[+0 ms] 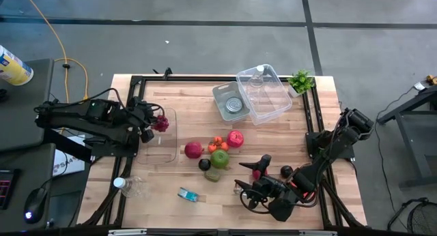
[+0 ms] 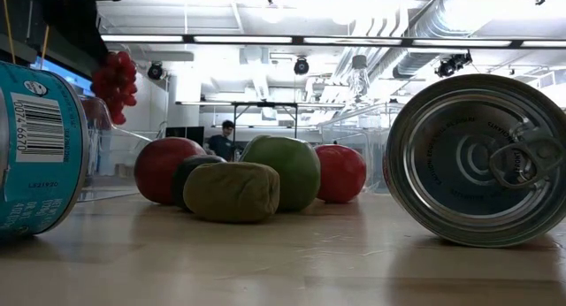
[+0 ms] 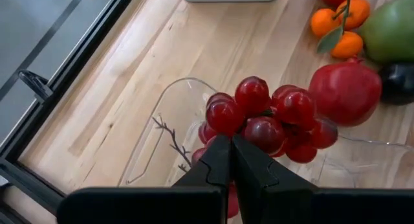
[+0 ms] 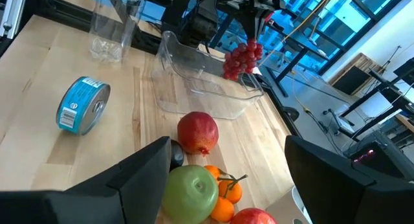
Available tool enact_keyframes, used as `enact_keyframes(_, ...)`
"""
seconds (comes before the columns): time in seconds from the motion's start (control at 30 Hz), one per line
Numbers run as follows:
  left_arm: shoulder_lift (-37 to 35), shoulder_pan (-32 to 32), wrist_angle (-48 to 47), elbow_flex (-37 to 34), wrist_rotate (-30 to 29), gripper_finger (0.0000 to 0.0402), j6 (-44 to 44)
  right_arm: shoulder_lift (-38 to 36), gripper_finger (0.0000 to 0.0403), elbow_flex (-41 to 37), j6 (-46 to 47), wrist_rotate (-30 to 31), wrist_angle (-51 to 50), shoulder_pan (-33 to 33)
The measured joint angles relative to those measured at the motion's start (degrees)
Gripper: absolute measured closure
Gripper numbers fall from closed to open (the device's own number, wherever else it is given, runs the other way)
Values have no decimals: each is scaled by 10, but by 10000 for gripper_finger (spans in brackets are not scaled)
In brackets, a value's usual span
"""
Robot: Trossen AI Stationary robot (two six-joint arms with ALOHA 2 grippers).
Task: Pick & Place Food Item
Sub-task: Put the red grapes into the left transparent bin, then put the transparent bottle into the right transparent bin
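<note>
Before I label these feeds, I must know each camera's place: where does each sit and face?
High: overhead, straight down on the table; both arms show.
Low: at tabletop height, looking across past a can into the room; no gripper clear.
Left wrist: on the left arm, over the left gripper, shut on grapes.
Right wrist: on the right arm, the open right gripper facing the fruit.
Shared: the grapes, in all four views.

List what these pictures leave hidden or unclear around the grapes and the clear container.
- Left gripper: its shut fingers cover the grape stem they pinch, left wrist view.
- Grapes: they hide the clear container floor below; they hang above it, not touching it.
- Low view: the container is mostly blocked by the blue can.
- Right gripper: its open fingers hide part of the green apple and the dark fruit, right wrist view.
</note>
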Motion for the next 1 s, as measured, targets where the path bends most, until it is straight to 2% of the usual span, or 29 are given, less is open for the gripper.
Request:
enact_keyframes(0.6, 8, 0, -1, 0, -2, 395, -2, 0, 113, 0, 0, 0, 0, 0)
enact_keyframes(0.73, 15, -1, -10, 0, -2, 365, -2, 0, 113, 0, 0, 0, 0, 0)
enact_keyframes(1.0, 19, -1, -11, 0, -1, 280, -19, 0, 113, 0, 0, 0, -1, 0)
